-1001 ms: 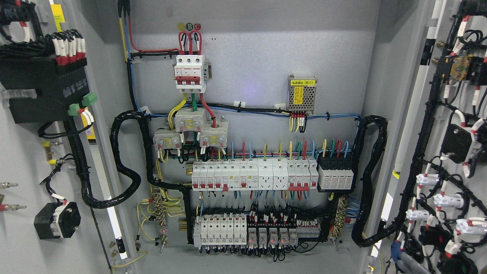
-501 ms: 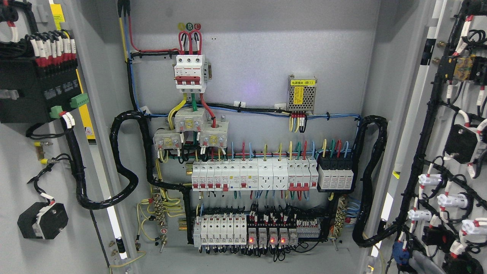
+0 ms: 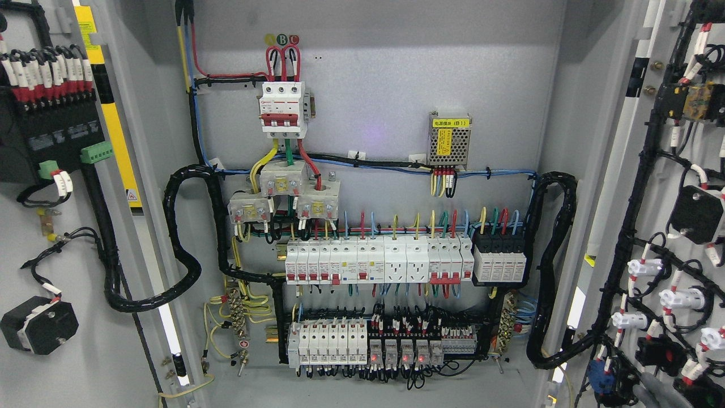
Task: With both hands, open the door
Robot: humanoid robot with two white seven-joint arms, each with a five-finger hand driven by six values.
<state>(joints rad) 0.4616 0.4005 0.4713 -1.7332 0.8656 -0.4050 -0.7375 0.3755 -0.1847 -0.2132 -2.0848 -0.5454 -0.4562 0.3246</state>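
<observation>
An electrical cabinet stands with both doors swung wide. The left door [image 3: 34,243] fills the picture's left edge, its grey inner face carrying a black module [image 3: 45,136] and a black switch body [image 3: 38,325]. The right door [image 3: 657,141] fills the right edge, its inner face covered with black cable looms and white switch backs [image 3: 679,297]. Between them shows the grey back panel [image 3: 385,85] with a red-and-white main breaker [image 3: 281,109] and rows of white breakers [image 3: 374,260]. A grey fingertip of my right gripper shows at the bottom right of the head view.
Thick black cable loops hang from each door hinge side to the panel: the left loop [image 3: 181,238] and the right loop [image 3: 552,266]. A small meshed power supply [image 3: 449,139] with a yellow label sits at the upper right of the panel. Red indicator lights glow on the bottom relay row [image 3: 396,358].
Both doors have swung further outward: the left door's parts slid left and the right door's parts slid right and slightly down. The panel inside has not moved.
</observation>
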